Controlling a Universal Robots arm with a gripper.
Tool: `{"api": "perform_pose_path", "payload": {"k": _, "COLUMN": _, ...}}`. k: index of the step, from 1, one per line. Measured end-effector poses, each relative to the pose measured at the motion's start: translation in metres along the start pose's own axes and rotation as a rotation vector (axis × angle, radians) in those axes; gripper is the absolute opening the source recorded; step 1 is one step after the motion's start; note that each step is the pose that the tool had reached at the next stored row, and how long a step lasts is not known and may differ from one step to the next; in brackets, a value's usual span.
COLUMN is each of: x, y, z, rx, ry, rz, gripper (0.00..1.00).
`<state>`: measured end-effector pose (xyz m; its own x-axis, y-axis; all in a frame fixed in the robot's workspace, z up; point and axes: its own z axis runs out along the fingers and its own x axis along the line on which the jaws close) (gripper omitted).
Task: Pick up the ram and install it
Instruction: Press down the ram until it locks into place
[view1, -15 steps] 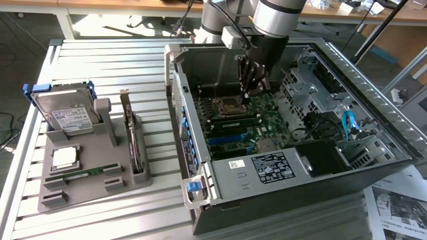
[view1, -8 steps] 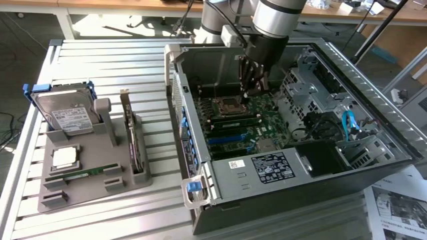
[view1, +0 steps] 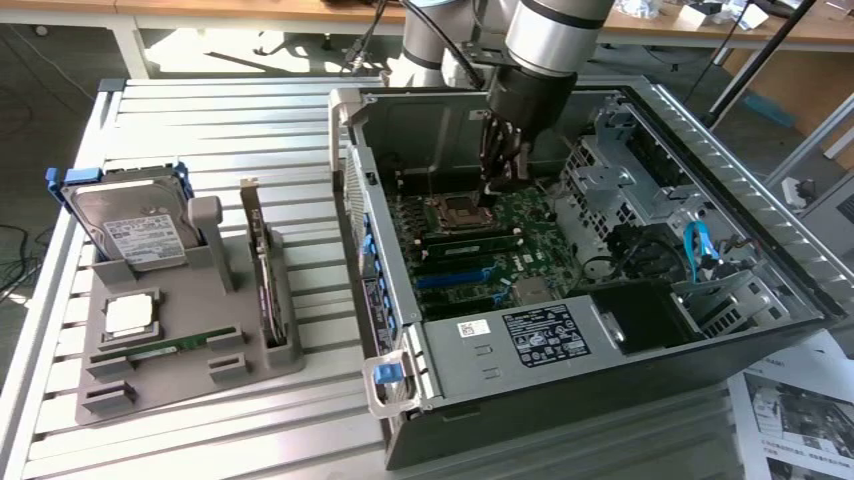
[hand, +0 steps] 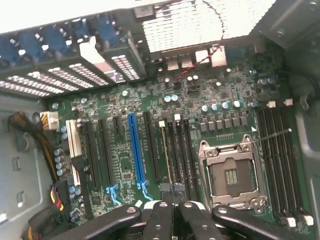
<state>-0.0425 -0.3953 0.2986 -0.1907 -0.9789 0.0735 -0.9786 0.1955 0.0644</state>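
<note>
On the exterior view's left, the grey holder tray keeps a hard drive, a silver processor and a dark expansion card. Rightwards lies the open computer case — the gripper is down inside it, fingers pinched together over the motherboard. The ram stands edge-on in a memory slot beside the empty CPU socket, right at the fingertips.

Robotics lab: open computer case, slatted workbench
</note>
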Motion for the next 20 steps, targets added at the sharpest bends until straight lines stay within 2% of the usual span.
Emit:
{"api": "perform_pose_path", "payload": {"k": 6, "x": -0.0001, "y": 0.0, "z": 0.0005, "rx": -0.0091, "ry": -0.0068, "rz": 0.129, "gripper": 0.11}}
{"api": "perform_pose_path", "payload": {"k": 9, "x": -0.0001, "y": -0.0001, "z": 0.0012, "rx": -0.0153, "ry": -0.0103, "rz": 0.219, "gripper": 0.11}}
{"api": "perform_pose_path", "payload": {"k": 13, "x": -0.0001, "y": -0.0001, "z": 0.0018, "rx": -0.0193, "ry": -0.0131, "rz": 0.275, "gripper": 0.11}}
{"api": "perform_pose_path", "payload": {"k": 16, "x": -0.0002, "y": -0.0002, "z": 0.0031, "rx": -0.0286, "ry": -0.0205, "rz": 0.401, "gripper": 0.11}}
{"api": "perform_pose_path", "payload": {"k": 17, "x": -0.0003, "y": -0.0002, "z": 0.0037, "rx": -0.0328, "ry": -0.0239, "rz": 0.458, "gripper": 0.11}}
{"api": "perform_pose_path", "payload": {"k": 20, "x": -0.0004, "y": -0.0003, "z": 0.0049, "rx": -0.0397, "ry": -0.0294, "rz": 0.549, "gripper": 0.11}}
